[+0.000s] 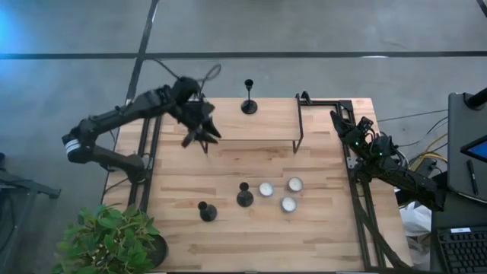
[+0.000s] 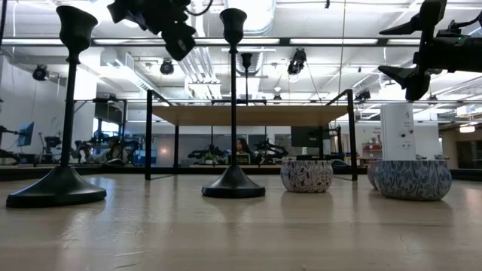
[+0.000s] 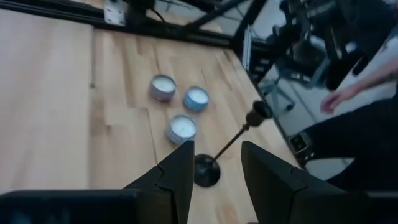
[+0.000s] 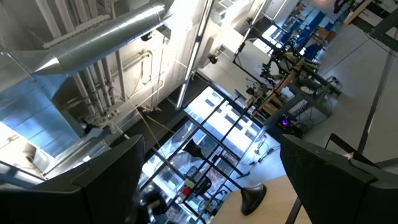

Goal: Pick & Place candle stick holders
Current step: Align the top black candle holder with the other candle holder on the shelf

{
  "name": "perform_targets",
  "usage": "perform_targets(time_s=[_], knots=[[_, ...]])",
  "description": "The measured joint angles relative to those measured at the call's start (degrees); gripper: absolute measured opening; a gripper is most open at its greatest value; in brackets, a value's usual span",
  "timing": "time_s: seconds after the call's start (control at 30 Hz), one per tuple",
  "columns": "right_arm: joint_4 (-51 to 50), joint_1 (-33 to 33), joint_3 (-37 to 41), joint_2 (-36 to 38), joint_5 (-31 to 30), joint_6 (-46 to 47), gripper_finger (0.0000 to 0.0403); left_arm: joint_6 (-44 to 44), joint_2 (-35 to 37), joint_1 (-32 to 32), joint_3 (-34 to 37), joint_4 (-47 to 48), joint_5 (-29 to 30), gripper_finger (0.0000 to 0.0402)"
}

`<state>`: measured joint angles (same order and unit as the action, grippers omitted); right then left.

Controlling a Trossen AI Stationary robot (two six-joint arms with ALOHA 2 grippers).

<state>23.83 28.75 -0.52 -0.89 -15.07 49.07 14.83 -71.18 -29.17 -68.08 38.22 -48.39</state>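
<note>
Front candlesticks (image 1: 207,211): two standing on the table (image 1: 319,236), beside three tea lights (image 1: 288,204).
Third candlestick (image 1: 249,106): sitting upright on the raised shelf (image 1: 259,125).
Left gripper (image 1: 204,137): hovering over the shelf's front edge, fingers parted, gripping nothing.
Right gripper (image 1: 339,120): waiting at the table's right edge, spread wide, empty.

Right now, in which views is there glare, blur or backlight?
High view: blue glare in the top-left corner. Low view: ceiling lights put the two near candlesticks in silhouette. Left wrist view: tealights are soft, the room beyond is blurred. Right wrist view: bright windows wash out the middle.
</note>
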Motion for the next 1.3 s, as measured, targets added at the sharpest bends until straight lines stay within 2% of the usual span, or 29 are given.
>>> perform_targets(time_s=[0.17,0.27,0.53,0.9,1.17,1.3], knots=[[-0.02,0.01,0.0,0.0,0.0,0.01,0.0366,-1.04,2.44,7.41,6.23,-6.44,9.66,0.0138],[-0.01,0.02,-0.01,0.0,0.0,0.01,0.0366,-2.14,3.31,9.69,8.29,-10.17,12.94,0.0138],[0.0,0.0,-0.01,0.0,0.0,0.0,0.0366,-8.7,3.35,12.49,13.04,-23.8,13.13,0.0138],[0.0,0.0,-0.01,0.0,0.0,-0.01,0.0366,-8.28,2.74,17.58,20.94,-30.93,15.08,0.0138],[-0.02,0.0,-0.01,0.0,0.0,0.0,0.0366,-7.98,2.49,21.27,27.88,-41.97,15.36,0.0138],[0.0,0.01,-0.01,0.0,0.0,0.0,0.0366,-7.66,2.16,23.25,31.54,-48.89,17.59,0.0138]])
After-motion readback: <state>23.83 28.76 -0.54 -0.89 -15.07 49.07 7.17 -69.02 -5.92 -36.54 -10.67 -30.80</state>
